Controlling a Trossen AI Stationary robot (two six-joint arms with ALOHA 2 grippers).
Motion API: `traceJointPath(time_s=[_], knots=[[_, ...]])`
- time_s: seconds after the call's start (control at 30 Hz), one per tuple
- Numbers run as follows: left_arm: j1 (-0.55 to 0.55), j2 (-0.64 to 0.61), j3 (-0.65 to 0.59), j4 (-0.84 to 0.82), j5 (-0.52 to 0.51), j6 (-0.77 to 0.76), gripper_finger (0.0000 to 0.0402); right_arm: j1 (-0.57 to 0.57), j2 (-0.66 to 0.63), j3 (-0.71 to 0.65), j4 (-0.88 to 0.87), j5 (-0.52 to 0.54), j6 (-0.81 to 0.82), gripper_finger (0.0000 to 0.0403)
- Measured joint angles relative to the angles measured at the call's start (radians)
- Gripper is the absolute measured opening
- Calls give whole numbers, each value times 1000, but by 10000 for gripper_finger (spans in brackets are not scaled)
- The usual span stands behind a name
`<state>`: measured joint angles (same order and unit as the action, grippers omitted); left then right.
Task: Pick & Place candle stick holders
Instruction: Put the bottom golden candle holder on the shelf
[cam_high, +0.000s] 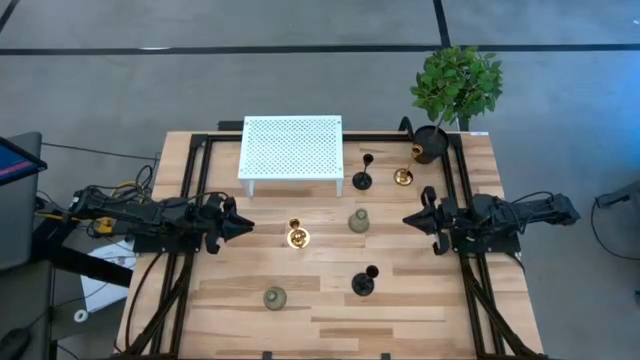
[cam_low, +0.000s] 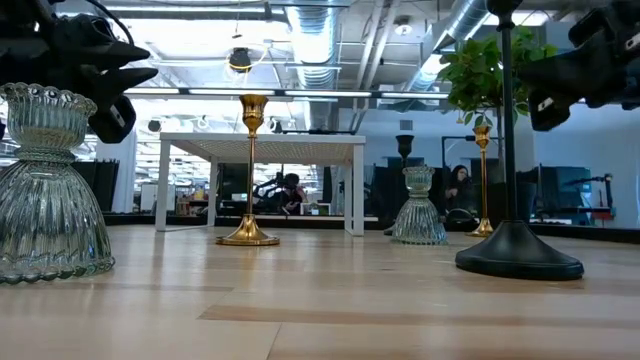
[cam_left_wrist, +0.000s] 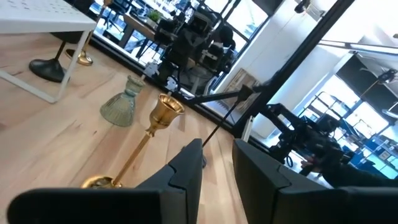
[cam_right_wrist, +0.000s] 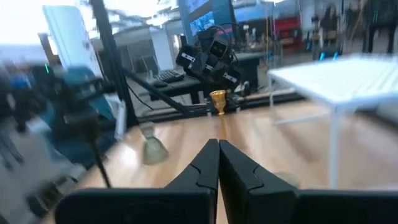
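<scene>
Six candle stick holders stand upright and apart on the wooden bench. A shiny gold holder with a round base and thin stem (cam_high: 297, 236) stands near the middle, and a squat grey-green ribbed glass holder (cam_high: 359, 220) is to its right. A second gold holder (cam_high: 403, 176) and a black thin-stemmed holder (cam_high: 363, 178) stand side by side farther back. Toward the front edge are another black holder (cam_high: 363, 283) and a second grey-green glass holder (cam_high: 274, 297).
</scene>
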<state>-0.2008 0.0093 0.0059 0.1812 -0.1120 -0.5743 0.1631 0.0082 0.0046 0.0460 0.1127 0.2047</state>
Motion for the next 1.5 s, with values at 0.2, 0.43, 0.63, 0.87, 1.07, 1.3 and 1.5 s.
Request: traceJointPath(time_s=[0.2, 0.43, 0.63, 0.87, 1.07, 1.3, 1.5], knots=[[0, 0, 0, 3, 0, 0, 89, 0, 0, 0, 0, 0, 188, 0], [0, 0, 0, 8, 0, 0, 89, -3, 0, 0, 3, 31, 189, 0], [0, 0, 0, 8, 0, 0, 89, -2, 0, 0, 7, 32, 191, 0], [0, 0, 0, 8, 0, 0, 89, -2, 0, 0, 10, 35, 292, 0], [0, 0, 0, 11, 0, 0, 89, -2, 0, 0, 8, 35, 292, 0], [0, 0, 0, 23, 0, 0, 89, -2, 0, 0, 8, 36, 294, 0], [0, 0, 0, 57, -1, -10, 89, -2, 0, 0, 22, 45, 294, 0]])
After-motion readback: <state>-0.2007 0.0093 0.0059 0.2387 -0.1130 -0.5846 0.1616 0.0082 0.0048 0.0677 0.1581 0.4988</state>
